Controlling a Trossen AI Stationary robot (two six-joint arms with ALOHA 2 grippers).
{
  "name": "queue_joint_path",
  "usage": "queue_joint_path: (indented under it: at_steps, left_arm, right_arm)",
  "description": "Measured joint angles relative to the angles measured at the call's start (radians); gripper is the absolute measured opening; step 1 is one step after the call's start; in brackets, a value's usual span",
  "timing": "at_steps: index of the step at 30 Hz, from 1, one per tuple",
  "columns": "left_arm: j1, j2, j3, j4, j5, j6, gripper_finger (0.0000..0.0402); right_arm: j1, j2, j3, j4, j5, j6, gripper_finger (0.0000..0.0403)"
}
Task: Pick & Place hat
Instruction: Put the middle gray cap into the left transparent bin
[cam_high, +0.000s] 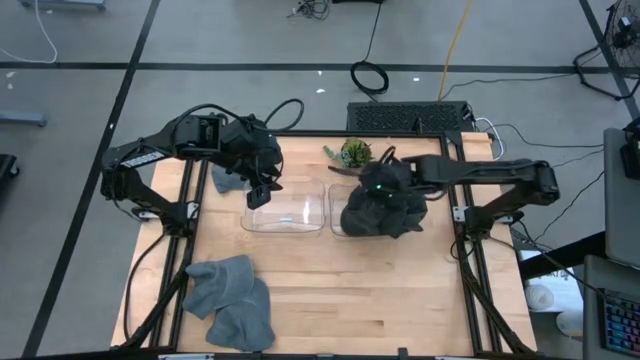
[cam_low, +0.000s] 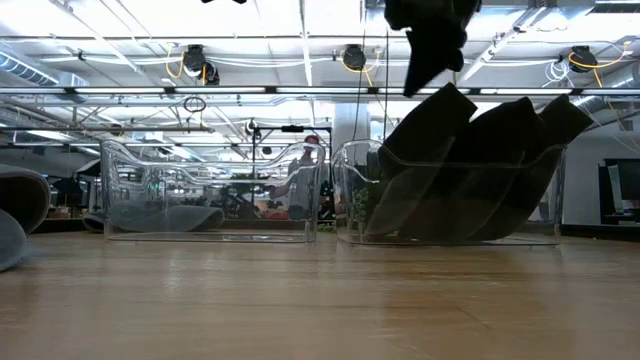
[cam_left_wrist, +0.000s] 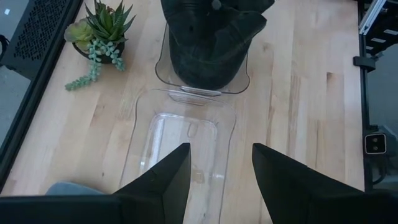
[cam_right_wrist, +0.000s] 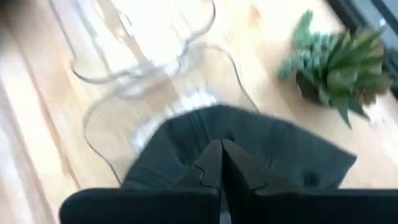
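Several dark hats (cam_high: 380, 212) stand packed in the right clear bin (cam_low: 450, 225). Above them is my right gripper (cam_right_wrist: 221, 144), which is shut on nothing over that bin (cam_high: 338, 222). My left gripper (cam_left_wrist: 217, 168) is open and hovers over the empty left clear bin (cam_left_wrist: 186, 143), touching nothing. A pile of grey hats (cam_high: 232, 300) lies on the table near its front left corner. Another grey hat (cam_high: 225, 180) lies under the left arm. My right gripper holds nothing between its two shut fingers, coming from above and pointing down. Nothing hangs below the fingers, which are clear above the hats packed in the right bin.
A small potted succulent (cam_high: 352, 153) stands at the table's far edge behind the bins. The two bins sit side by side at mid-table. Bare wood (cam_high: 400, 300) lies in front of them. A black grille box (cam_high: 405, 117) sits beyond the far edge.
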Motion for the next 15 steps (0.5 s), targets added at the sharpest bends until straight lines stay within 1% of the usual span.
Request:
queue_joint_path:
  at_steps: [4,7,10,15]
  left_arm:
    - [0.0,0.0,0.0,0.002,0.0,-0.001,0.0182]
    - [0.0,0.0,0.0,0.0,0.0,-0.003,0.0182]
    - [0.0,0.0,0.0,-0.003,0.002,-0.059,0.0182]
    - [0.0,0.0,0.0,-0.003,0.002,-0.175,0.0182]
  right_arm:
    - [-0.005,-0.037,0.0,0.122,-0.001,-0.046,0.0003]
    - [-0.005,-0.059,0.0,0.202,-0.005,-0.095,0.0017]
    - [-0.005,-0.078,0.0,0.256,-0.006,-0.126,0.0045]
    - [-0.01,-0.107,0.0,0.314,-0.007,-0.141,0.011]
